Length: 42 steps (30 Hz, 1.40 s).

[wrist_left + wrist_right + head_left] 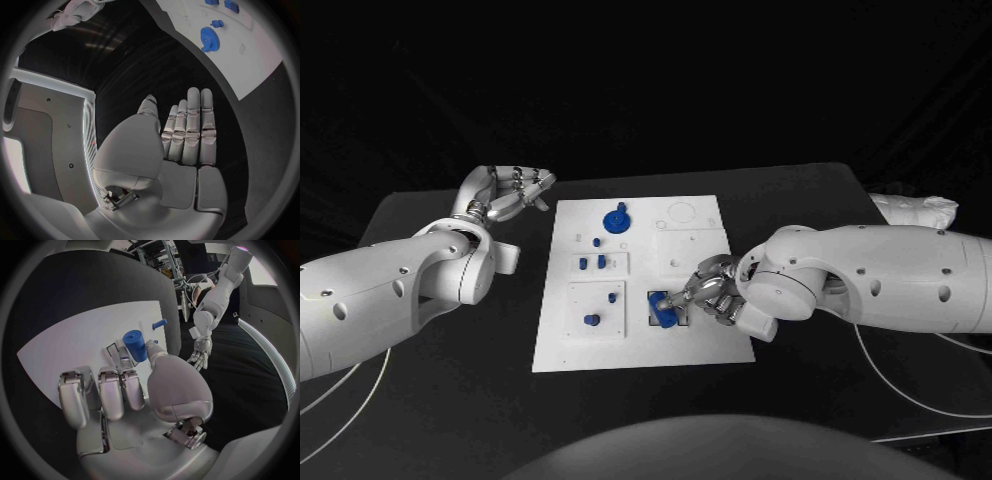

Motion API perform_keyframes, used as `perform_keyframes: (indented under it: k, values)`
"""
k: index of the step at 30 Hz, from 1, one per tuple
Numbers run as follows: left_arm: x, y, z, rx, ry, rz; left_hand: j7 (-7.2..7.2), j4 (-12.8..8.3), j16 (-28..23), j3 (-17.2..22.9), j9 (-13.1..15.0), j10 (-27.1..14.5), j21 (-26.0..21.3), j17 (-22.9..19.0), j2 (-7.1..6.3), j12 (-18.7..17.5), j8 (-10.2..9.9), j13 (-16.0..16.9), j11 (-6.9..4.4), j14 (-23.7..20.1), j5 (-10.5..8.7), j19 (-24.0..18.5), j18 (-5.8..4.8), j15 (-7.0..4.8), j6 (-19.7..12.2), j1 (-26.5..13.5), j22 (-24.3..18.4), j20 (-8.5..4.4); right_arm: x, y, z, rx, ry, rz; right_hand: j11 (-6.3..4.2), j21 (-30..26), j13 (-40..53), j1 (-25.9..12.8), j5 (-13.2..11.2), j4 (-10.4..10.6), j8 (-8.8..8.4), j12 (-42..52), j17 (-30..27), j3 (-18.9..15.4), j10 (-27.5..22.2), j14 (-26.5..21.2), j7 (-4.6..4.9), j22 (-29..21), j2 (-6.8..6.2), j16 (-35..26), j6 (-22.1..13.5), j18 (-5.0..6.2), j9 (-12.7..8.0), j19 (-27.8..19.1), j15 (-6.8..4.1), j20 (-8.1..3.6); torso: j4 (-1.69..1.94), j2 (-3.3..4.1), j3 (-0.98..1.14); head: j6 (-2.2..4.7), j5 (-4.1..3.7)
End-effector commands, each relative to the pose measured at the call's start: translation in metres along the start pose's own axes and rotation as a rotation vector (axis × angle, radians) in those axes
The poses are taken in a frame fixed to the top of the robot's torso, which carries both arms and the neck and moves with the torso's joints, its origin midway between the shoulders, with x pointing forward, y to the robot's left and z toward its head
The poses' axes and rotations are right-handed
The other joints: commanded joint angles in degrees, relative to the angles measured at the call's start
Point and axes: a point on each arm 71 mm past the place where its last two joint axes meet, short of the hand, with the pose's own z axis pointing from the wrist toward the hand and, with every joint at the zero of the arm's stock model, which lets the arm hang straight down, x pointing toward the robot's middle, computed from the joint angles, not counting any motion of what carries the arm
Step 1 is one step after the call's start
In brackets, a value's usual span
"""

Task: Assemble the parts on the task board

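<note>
On task board [697,345], right hand [708,296] gripping blue part [665,310]

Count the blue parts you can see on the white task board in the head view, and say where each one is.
7: a gear at the far end, three small pieces mid-board, two pieces near-left, and one at the right hand. That hand may hide more.

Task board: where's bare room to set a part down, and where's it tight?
Free: the task board's near strip below the square recesses, and the far right corner around the faint circle outline. Bare black table lies right of the board. Crowded: the left column from the gear down to the small parts, and where the right hand holds a blue cylinder.
</note>
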Motion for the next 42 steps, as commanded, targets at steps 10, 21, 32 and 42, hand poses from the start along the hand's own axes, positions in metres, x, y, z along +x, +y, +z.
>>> perform_keyframes:
  k: [10, 21, 32, 42]
  values:
    - [0.003, -0.002, 0.001, 0.009, 0.017, -0.005, -0.09, -0.1, -0.3, -0.3, 0.1, -0.3, -0.4, -0.1, 0.38, 0.1, 0.1, 0.1, 0.17, 0.0, 0.35, 0.3, 0.67, 0.36, -0.2, 0.1, -0.1, -0.14, 0.002, 0.001, 0.001, 0.004, -0.025, -0.012, -0.55, 0.3, 15.0, -1.7, -2.4, 2.6, 3.24, 0.2, 15.1, -3.9, 5.9, 5.9, 0.18, 15.1, 1.15, 0.2, -0.6, -0.38, 2.0, 6.0, -0.54, -0.67, 0.01, -0.01, 0.01, 0.13, 0.00]
    - [0.002, -0.001, 0.001, 0.009, 0.017, -0.005, -0.09, -0.1, -0.3, -0.3, 0.1, -0.3, -0.4, -0.1, 0.38, 0.1, 0.1, 0.1, 0.17, 0.0, 0.35, 0.3, 0.67, 0.36, -0.2, 0.1, -0.1, -0.14, -0.003, 0.001, -0.005, -0.049, -0.108, -0.003, -0.93, 0.3, 15.0, -0.8, -2.4, 4.9, 9.48, 0.2, 15.1, -7.4, 5.9, 5.9, -0.25, 15.1, 2.88, 0.2, 1.0, -0.38, 6.1, 6.0, -0.81, -0.91, -0.07, -0.07, 0.02, 0.38, 0.01]
    - [0.003, -0.001, 0.002, 0.009, 0.019, -0.004, -0.09, -0.1, -0.3, -0.3, 0.1, -0.3, -0.4, -0.1, 0.45, 0.1, 0.1, 0.1, 0.17, 0.0, 0.36, 0.4, 0.67, 0.36, -0.2, 0.1, -0.2, -0.14, -0.017, 0.018, -0.023, -0.151, -0.209, -0.032, -2.83, 0.3, 15.0, 3.2, -2.7, 6.9, 27.58, 0.2, 15.1, -13.1, 5.9, 5.9, -2.36, 15.1, 4.78, 0.2, -4.6, -0.38, 23.3, 6.0, -2.49, -2.40, 0.09, 0.05, 0.02, 0.54, -0.13]
    - [0.004, -0.001, 0.002, 0.008, 0.021, -0.005, -0.09, -0.1, -0.3, -0.3, 0.1, -0.3, -0.4, -0.1, 0.45, 0.1, 0.1, 0.1, 0.17, 0.0, 0.36, 0.4, 0.67, 0.36, -0.2, 0.1, -0.2, -0.14, -0.015, 0.021, -0.029, -0.117, -0.188, -0.091, -5.00, 0.3, 15.0, 5.0, -3.4, 6.9, 43.91, 0.2, 15.1, -16.3, 5.9, 5.9, -4.68, 15.1, 5.37, 0.2, -8.2, -0.38, 41.7, 6.0, -4.05, -3.96, 0.00, -0.03, -0.02, 0.06, -0.06]
